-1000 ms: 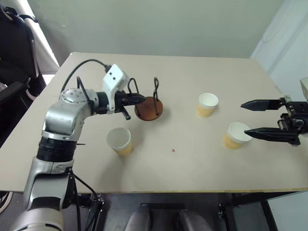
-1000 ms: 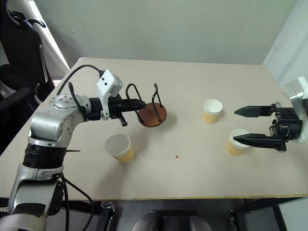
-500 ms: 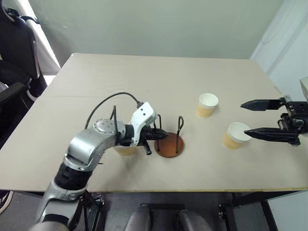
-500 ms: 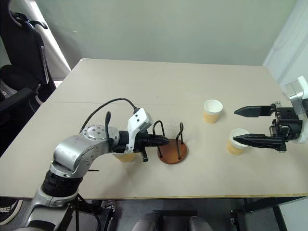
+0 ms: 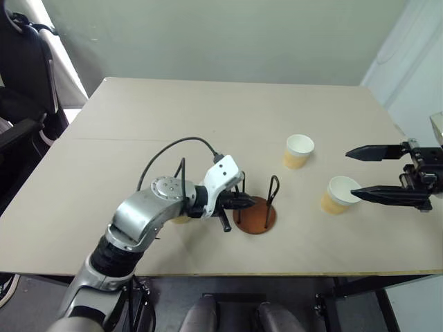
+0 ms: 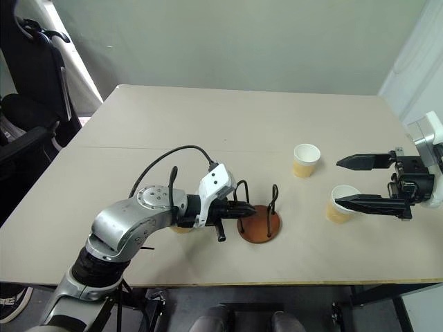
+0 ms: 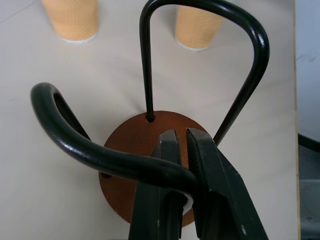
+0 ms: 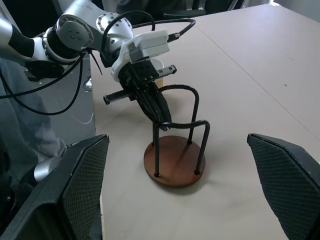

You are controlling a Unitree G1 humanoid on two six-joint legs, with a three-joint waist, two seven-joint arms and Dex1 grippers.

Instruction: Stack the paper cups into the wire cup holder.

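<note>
Gripping one black wire loop of the reddish-brown-based wire cup holder (image 6: 259,223), the left gripper (image 6: 243,207) stays pinched; right gripper (image 6: 351,182) gapes wide

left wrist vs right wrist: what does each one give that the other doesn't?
Left wrist alone: the left gripper, jaws shut on one black wire loop of the wire cup holder with the round reddish-brown wooden base, and beyond it the lower parts of two tan-yellow paper cups.

Right wrist alone: the right gripper, jaws wide open with nothing between them, and the silver left arm reaching in from the table edge.

Both: the holder, standing upright on the beige table, gripped by the left gripper.
</note>
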